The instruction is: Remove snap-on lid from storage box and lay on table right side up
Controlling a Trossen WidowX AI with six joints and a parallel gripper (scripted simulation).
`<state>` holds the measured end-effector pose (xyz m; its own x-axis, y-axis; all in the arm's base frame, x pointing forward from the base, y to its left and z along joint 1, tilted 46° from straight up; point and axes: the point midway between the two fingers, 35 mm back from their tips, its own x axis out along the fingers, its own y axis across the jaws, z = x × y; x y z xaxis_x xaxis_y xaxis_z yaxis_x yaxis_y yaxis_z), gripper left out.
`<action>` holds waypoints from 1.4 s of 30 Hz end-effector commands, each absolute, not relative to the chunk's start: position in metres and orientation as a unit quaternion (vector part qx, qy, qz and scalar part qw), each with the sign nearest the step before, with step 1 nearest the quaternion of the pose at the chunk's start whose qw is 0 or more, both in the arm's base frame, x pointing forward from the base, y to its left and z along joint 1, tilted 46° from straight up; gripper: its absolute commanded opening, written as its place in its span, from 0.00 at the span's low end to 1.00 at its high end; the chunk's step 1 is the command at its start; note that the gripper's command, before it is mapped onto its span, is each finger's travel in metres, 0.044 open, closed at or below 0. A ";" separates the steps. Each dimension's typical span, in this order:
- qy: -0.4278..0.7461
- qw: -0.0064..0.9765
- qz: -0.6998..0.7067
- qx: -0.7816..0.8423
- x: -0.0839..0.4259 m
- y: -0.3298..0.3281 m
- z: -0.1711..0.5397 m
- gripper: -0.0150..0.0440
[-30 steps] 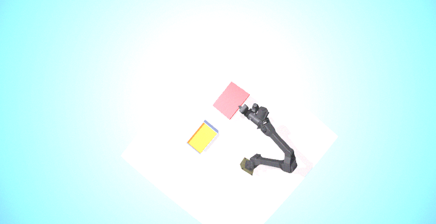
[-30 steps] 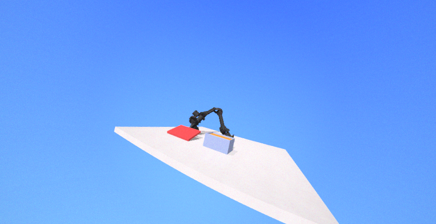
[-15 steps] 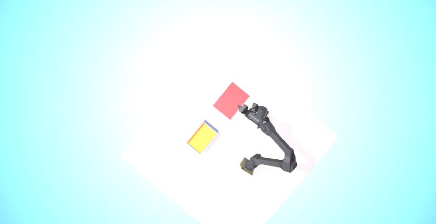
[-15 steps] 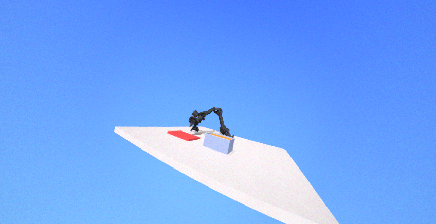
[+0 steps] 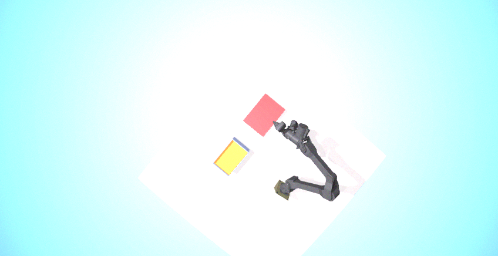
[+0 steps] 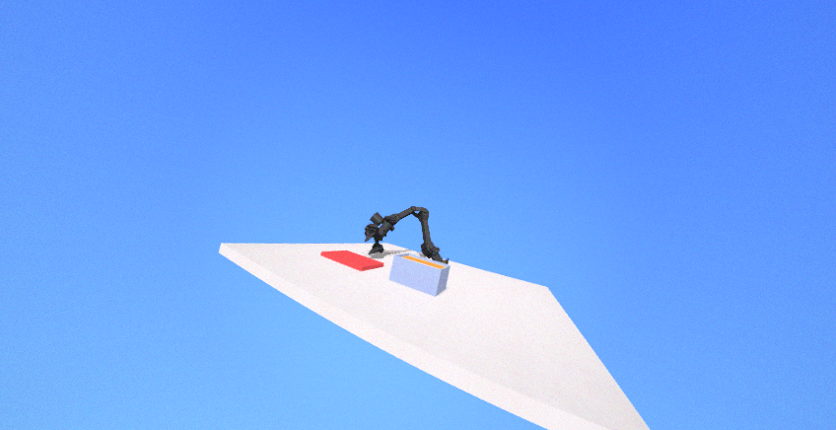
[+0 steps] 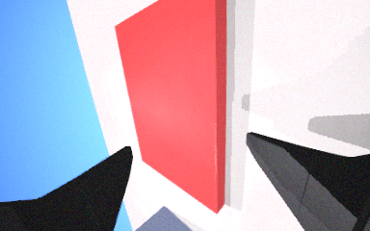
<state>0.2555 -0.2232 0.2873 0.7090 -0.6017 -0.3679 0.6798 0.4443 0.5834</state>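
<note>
The red lid [image 5: 264, 113] [image 6: 352, 259] [image 7: 177, 91] appears flat on the table beside the box, apart from it, with a smooth face up. Its underside is hidden. The blue-grey storage box [image 5: 241, 144] [image 6: 415, 276] stands upright and open at the top, with yellow-orange inside. A corner of the box [image 7: 165, 222] shows at the bottom of the wrist view. My gripper [image 5: 274, 123] [image 7: 190, 144] is open at the lid's near long edge, on the side of my arm. In the wrist view, its fingertips are wide apart, with nothing gripped, and the lid shows between and beyond them.
The white table [image 6: 498, 325] carries the lid, the box and my arm. My arm [image 5: 323, 166] [image 6: 424, 226] bends out to the right of the box in the top view. The far table edge shows left of the lid in the wrist view.
</note>
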 end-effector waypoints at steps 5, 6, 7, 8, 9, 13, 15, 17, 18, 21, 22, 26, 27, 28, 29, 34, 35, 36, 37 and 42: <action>0.052 0.851 -0.374 0.365 0.239 -0.218 0.288 1.00; 0.052 0.851 -0.374 0.365 0.237 -0.218 0.288 1.00; 0.052 0.851 -0.374 0.365 0.235 -0.218 0.288 1.00; 0.052 0.851 -0.374 0.365 0.233 -0.217 0.287 1.00; 0.052 0.851 -0.375 0.365 0.231 -0.217 0.287 1.00; 0.052 0.851 -0.375 0.365 0.224 -0.216 0.287 1.00; 0.052 0.851 -0.375 0.365 0.220 -0.215 0.286 1.00; 0.052 0.851 -0.375 0.365 0.216 -0.214 0.286 1.00; 0.052 0.851 -0.375 0.365 0.214 -0.214 0.286 1.00; 0.052 0.851 -0.375 0.365 0.209 -0.213 0.285 1.00; 0.052 0.851 -0.375 0.365 0.210 -0.213 0.285 1.00; 0.052 0.851 -0.375 0.365 0.212 -0.210 0.289 1.00; 0.052 0.851 -0.375 0.365 0.211 -0.208 0.290 1.00; 0.052 0.851 -0.375 0.365 0.211 -0.207 0.291 1.00; 0.052 0.851 -0.375 0.365 0.210 -0.205 0.292 1.00; 0.052 0.851 -0.375 0.365 0.207 -0.198 0.298 1.00; 0.052 0.851 -0.375 0.365 0.207 -0.196 0.299 1.00; 0.052 0.851 -0.375 0.365 0.206 -0.195 0.301 1.00; 0.052 0.851 -0.375 0.365 0.205 -0.193 0.302 1.00; 0.052 0.850 -0.375 0.366 0.202 -0.186 0.308 1.00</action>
<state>0.2059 -0.1917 0.2995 0.7120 -0.5931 -0.3759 0.6802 0.4494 0.5791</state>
